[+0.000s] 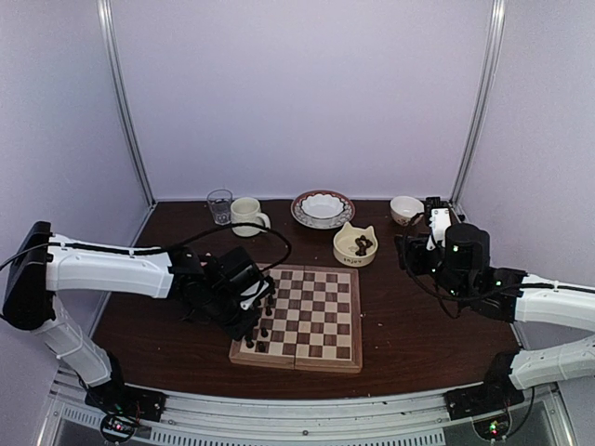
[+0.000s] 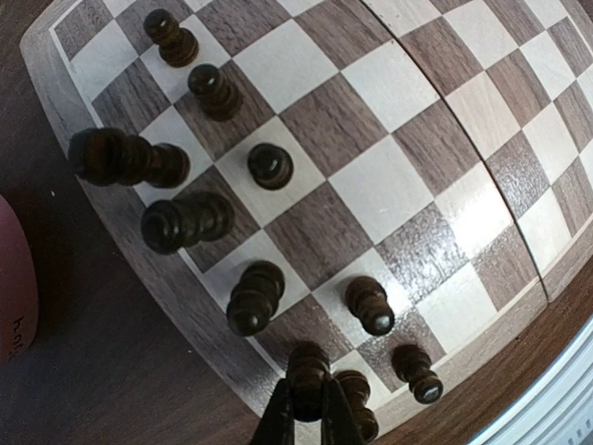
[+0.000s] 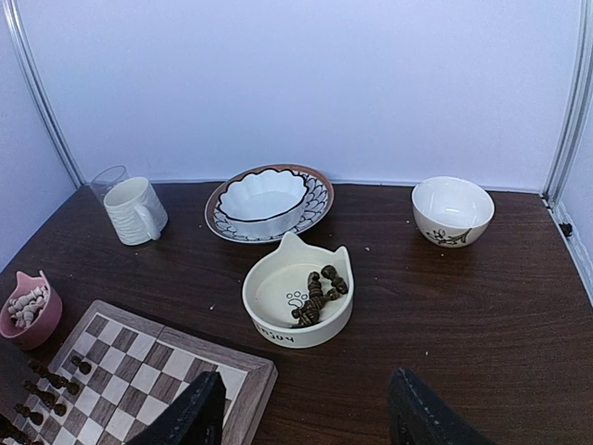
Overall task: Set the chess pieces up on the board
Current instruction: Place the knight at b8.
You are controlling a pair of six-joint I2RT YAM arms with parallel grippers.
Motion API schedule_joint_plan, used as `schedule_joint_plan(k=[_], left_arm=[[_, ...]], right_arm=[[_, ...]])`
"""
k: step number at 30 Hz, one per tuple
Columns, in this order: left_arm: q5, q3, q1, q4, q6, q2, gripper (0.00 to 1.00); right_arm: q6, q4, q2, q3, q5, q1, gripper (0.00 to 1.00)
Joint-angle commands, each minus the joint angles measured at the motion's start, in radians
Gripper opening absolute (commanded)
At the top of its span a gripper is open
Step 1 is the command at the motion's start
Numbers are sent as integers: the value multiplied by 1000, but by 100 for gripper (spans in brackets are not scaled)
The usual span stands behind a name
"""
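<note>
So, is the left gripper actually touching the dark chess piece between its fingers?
Touching. The left wrist view shows the left gripper pinching the dark chess piece, closed tight against both its sides.

From the left wrist camera I get only the tips of the left gripper point(image 2: 308, 399) before the bottom edge cuts them off, and the dark piece point(image 2: 307, 363) pinched there shows most of its length. The pink bowl point(image 2: 13, 278) is a sliver at the left edge. In the top view the chess pieces point(image 1: 263, 333) on the board point(image 1: 321, 316) are too small to name (pawn or bishop, I cannot say). The right gripper point(image 3: 306, 422) shows just its fingertips at the bottom of the right wrist picture.
</note>
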Motion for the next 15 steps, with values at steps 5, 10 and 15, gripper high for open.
schedule_joint_plan(k=[5, 10, 15], left_arm=[[25, 31, 4, 27, -8, 18, 1], [32, 36, 5, 28, -9, 27, 1], [31, 38, 4, 30, -9, 29, 1]], right_arm=[[-3, 12, -19, -10, -4, -4, 63], [-4, 12, -18, -10, -3, -4, 63], [-4, 12, -19, -10, -3, -3, 63]])
